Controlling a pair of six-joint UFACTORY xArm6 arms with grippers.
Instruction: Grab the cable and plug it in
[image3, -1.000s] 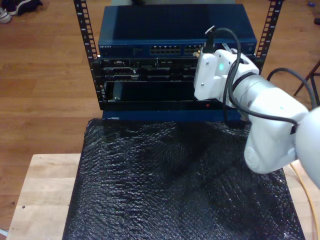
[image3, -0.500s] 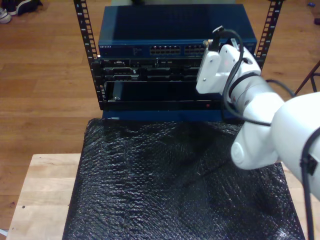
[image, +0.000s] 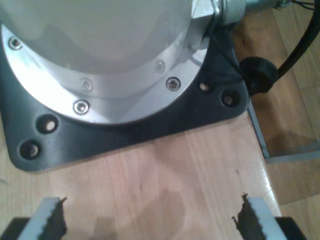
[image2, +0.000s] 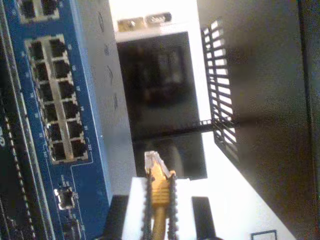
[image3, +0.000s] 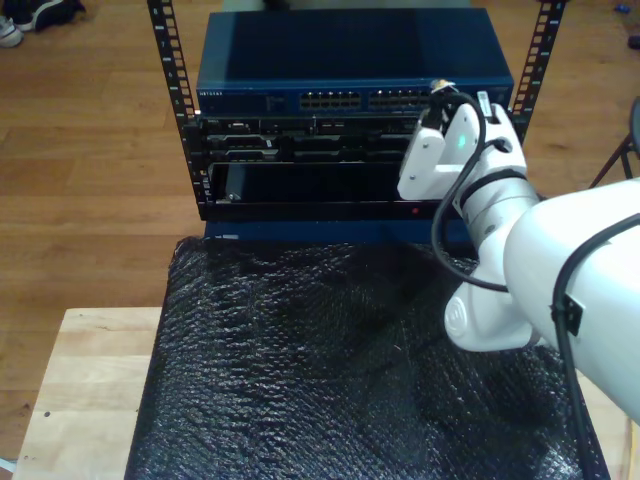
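My second gripper (image2: 160, 200) is clamped on the cable (image2: 159, 192), clear plug (image2: 152, 162) poking out past the fingertips. The blue switch (image3: 350, 60) sits at the rack top; its port block (image2: 55, 100) lies around ten o'clock of the plug, apart from it. Judgement: square the plug to one port, then push straight. Plug's clip side unclear. My first gripper (image: 150, 220) stands apart, empty, over bare wood.
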